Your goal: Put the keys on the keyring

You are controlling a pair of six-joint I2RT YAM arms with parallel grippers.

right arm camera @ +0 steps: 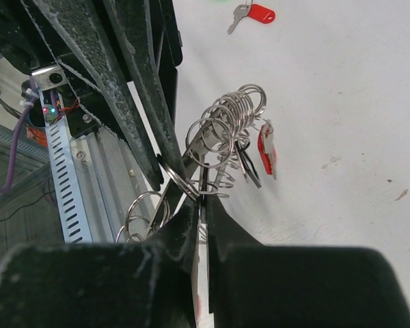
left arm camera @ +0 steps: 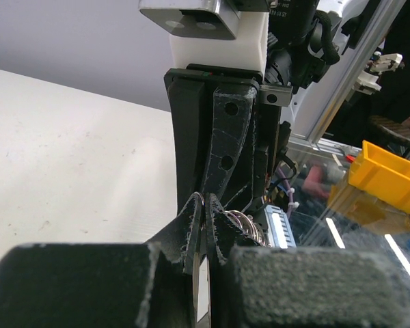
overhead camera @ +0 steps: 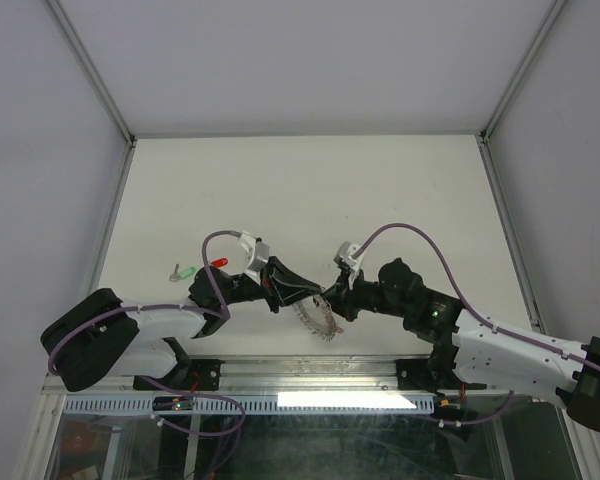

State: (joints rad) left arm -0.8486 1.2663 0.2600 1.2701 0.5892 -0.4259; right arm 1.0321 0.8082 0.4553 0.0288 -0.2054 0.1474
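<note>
The keyring (overhead camera: 318,320), an open metal loop, hangs between both grippers above the table's near edge. My left gripper (overhead camera: 310,293) (left arm camera: 206,205) is shut on its thin wire (left arm camera: 194,273). Facing it, my right gripper (overhead camera: 332,300) (right arm camera: 203,198) is shut on a thin metal blade with a trace of red low between the jaws, apparently a key, its tip at a small wire ring. Several small wire rings (right arm camera: 234,109) line the loop. A red key (right arm camera: 266,149) and a black key (right arm camera: 248,167) hang from them. A loose red key (overhead camera: 218,263) (right arm camera: 258,13) and a green key (overhead camera: 184,271) lie left on the table.
A perforated metal rail (right arm camera: 63,181) runs along the table's near edge (overhead camera: 310,375) just under the grippers. A yellow bin (left arm camera: 386,181) sits below, beyond that edge. Frame posts (overhead camera: 95,80) stand at the back corners of the white table.
</note>
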